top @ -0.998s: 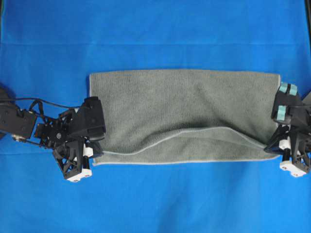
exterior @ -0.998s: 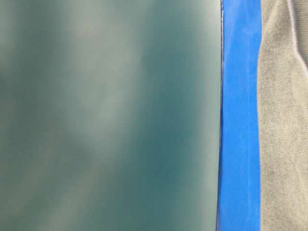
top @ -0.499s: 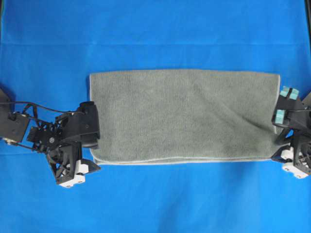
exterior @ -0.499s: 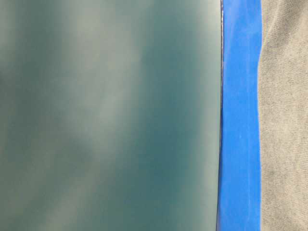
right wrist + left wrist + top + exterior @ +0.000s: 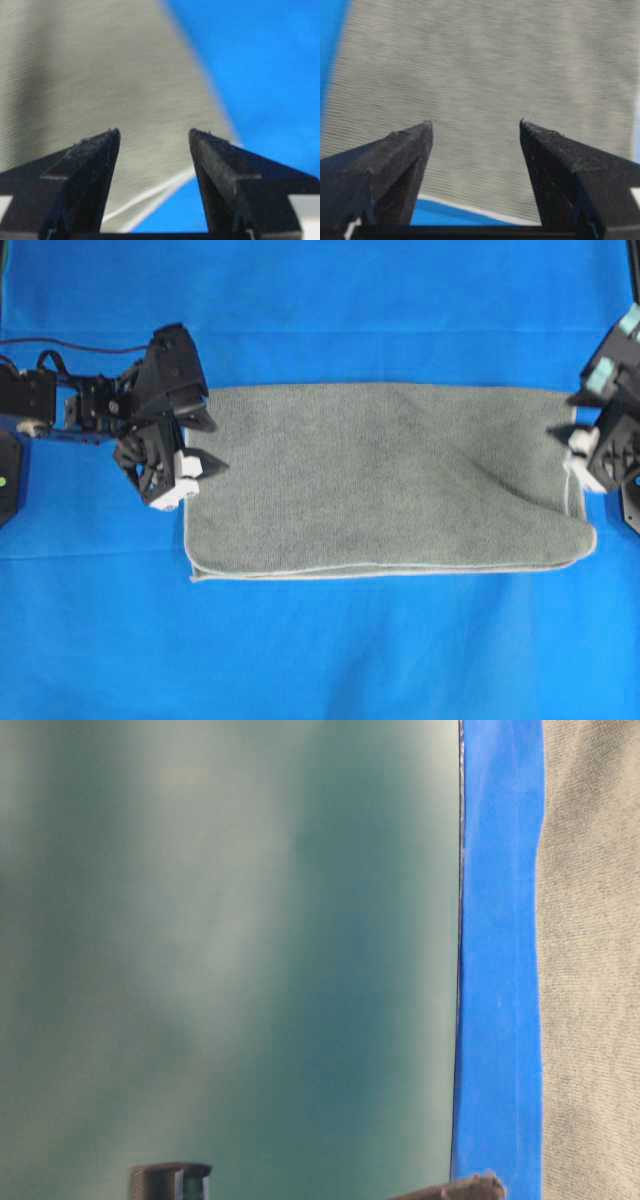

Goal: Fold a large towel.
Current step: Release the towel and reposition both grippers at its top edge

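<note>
The grey-green towel (image 5: 385, 480) lies folded in two on the blue sheet (image 5: 320, 310), its pale stitched edges stacked along the near side. My left gripper (image 5: 216, 445) hovers at the towel's left end, open, with nothing between its fingers. The left wrist view shows towel (image 5: 485, 60) under the spread left gripper (image 5: 475, 122). My right gripper (image 5: 568, 418) is at the towel's right end, also open and empty. In the right wrist view the right gripper (image 5: 154, 131) stands over the towel (image 5: 75, 65) corner and its pale edge. The table-level view shows a strip of towel (image 5: 590, 970).
The blue sheet (image 5: 500, 970) covers the whole table around the towel. A blurred green-grey surface (image 5: 230, 940) fills most of the table-level view. Two dark parts (image 5: 170, 1180) poke up at its bottom edge; I cannot tell which arm they belong to.
Both grippers opened and let go of the towel's near corners. The upper layer dropped flat. Both arms then moved away from the near edge toward the towel's far half.
</note>
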Controlling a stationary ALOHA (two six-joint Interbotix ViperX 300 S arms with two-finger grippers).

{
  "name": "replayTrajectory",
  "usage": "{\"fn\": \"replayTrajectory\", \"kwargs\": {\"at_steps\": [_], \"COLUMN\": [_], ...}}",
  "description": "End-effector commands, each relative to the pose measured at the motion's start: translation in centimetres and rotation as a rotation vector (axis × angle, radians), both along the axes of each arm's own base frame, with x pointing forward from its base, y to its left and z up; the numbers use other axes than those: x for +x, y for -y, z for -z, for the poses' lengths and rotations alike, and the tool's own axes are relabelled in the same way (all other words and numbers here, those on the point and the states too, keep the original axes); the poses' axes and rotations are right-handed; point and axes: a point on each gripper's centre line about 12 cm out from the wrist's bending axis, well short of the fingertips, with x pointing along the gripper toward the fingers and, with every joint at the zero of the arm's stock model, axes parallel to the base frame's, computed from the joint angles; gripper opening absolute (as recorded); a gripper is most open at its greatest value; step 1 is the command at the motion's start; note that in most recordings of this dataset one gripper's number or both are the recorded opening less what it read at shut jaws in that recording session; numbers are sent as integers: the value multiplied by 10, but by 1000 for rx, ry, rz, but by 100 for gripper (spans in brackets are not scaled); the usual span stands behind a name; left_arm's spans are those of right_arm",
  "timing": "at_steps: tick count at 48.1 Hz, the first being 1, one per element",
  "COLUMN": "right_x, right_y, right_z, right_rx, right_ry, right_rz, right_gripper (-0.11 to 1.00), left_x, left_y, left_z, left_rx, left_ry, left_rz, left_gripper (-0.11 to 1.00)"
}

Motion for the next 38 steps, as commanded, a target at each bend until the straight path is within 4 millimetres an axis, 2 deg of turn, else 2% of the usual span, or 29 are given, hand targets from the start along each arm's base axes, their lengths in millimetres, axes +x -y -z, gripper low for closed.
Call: {"fn": "replayTrajectory", "kwargs": {"at_steps": [1,9,14,24,38], "right_x": [2,4,8,12,17], "right_y": [11,21,31,42,55], "right_z": [5,25,33,54,80], "right_rx": [-28,-28,-22,18,91], "right_ry": [-33,-89,-120,-162,-160], "right_rz": [36,52,81,118,163], "right_gripper": [60,60,60,60,58], "left_x": [0,-5,-6,-5,-7], "left_y": [-18,-45,-54,-56,-57], "left_z": [2,29,42,64,80], "left_rx": [22,51,67,86,77], "left_ry": [9,-26,-46,-109,-162], "left_rz": [-34,-82,-87,-46,-38], "left_gripper": [66,66,66,66,64]}}
